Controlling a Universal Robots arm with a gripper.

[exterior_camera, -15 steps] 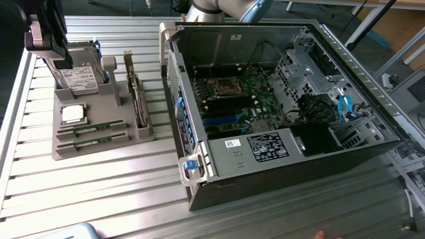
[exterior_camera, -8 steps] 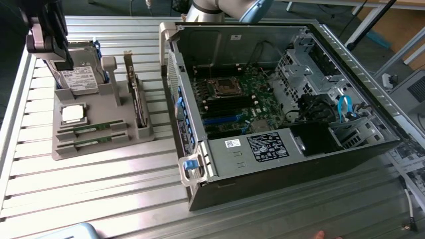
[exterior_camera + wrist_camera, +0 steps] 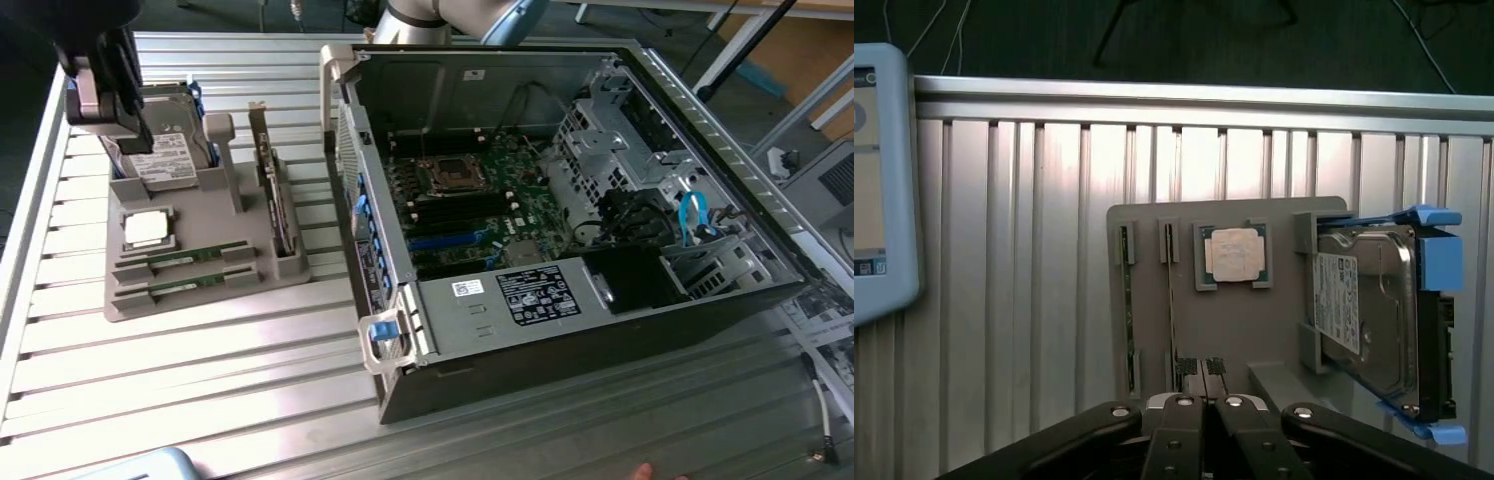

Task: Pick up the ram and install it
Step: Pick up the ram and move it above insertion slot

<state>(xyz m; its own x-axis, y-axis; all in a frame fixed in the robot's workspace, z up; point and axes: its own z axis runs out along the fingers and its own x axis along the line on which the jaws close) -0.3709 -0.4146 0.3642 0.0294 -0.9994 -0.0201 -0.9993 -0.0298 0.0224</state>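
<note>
The table (image 3: 200, 380) is ribbed bare metal, brushed, with a soft sheen under the light. The tray (image 3: 220, 235) is matt grey plastic. The ram (image 3: 180, 259) is green circuit board with a dull finish. The processor (image 3: 1234, 253) has a matt silver metal lid. The hard drive (image 3: 1374, 310) shows polished, mirror-like metal and a white paper label, and its bracket (image 3: 1441, 262) is smooth blue plastic. The case (image 3: 454, 315) is dull grey sheet metal inside, with a blue plastic latch (image 3: 383, 335). The gripper (image 3: 1202, 368) is matt black with bright metal screws.
</note>
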